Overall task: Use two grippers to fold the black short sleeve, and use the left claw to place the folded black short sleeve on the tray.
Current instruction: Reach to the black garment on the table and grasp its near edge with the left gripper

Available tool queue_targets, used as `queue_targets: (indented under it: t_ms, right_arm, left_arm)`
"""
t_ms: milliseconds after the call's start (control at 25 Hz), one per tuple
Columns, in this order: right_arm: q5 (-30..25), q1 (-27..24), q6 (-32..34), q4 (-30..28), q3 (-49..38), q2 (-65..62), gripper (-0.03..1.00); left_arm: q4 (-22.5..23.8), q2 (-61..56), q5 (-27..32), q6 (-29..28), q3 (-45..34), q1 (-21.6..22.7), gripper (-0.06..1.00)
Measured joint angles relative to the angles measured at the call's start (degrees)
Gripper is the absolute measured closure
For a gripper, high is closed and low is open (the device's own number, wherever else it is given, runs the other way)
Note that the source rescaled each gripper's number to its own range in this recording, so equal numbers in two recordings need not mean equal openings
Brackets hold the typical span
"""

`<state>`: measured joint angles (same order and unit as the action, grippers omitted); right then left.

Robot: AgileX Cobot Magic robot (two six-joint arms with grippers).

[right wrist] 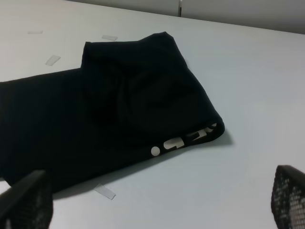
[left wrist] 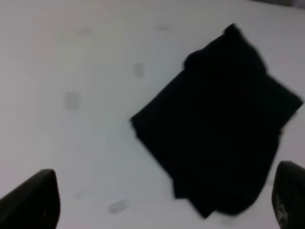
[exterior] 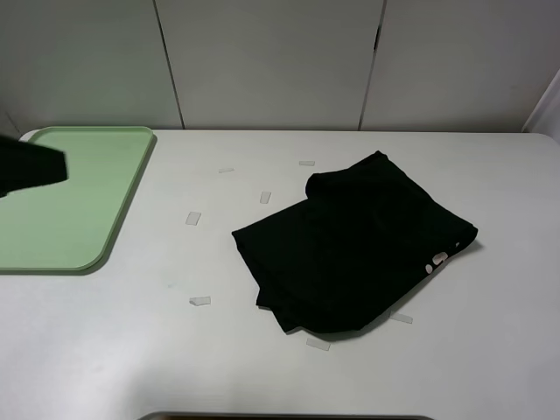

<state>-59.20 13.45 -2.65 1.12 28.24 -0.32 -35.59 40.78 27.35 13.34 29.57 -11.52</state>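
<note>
Shirt: the black cloth short-sleeve T-shirt lies on the white tabletop, right of the middle in the high view. It is folded into a rough rectangle set askew, with overlapping layers and one rounded corner poking toward the back wall.
Lettering: pale pinkish-white block lettering shows only along the folded edge at the shirt's right-hand end.
Tray: the pale green rectangular plastic tray, with rounded corners and a low raised rim, sits at the far left of the table, well apart from the shirt.
Left claw: the black left claw hovers above the table. Its two fingertips stand wide apart at the edges of its blurred wrist view and clamp nothing. The shirt lies ahead of it, untouched.
Left arm: a blurred black stretch of the left arm juts in from the left edge of the high view, over the back-left part of the tray.
Right claw: the black right claw is spread wide, one mesh-textured fingertip at each side of its wrist view. It grips nothing and hangs over the table near the shirt's lettered end.
Tape: small clear tape strips are stuck to the tabletop around the shirt. One strip lies just beside its edge.
Backdrop: pale grey wall panels stand behind the table.
</note>
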Motion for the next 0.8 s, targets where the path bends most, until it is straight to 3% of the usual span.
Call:
queue_targets:
  t_ms: [160, 400, 560, 800]
  right_arm:
    - [0.0, 0.0, 0.0, 0.0, 0.0, 0.0, -0.03]
    - [0.0, 0.0, 0.0, 0.0, 0.0, 0.0, -0.03]
    - [0.0, 0.0, 0.0, 0.0, 0.0, 0.0, -0.03]
    - [0.0, 0.0, 0.0, 0.0, 0.0, 0.0, -0.03]
  left_arm:
    - [-17.7, 13.5, -3.5, 13.7, 0.0, 0.0, 0.07]
    - [-44.3, 29.0, -2.5, 35.6, 0.0, 0.0, 0.07]
    - [-55.4, 36.0, 0.4, 44.5, 0.0, 0.0, 0.07]
    - [-62.8, 43.6, 2.0, 52.3, 0.0, 0.0, 0.07]
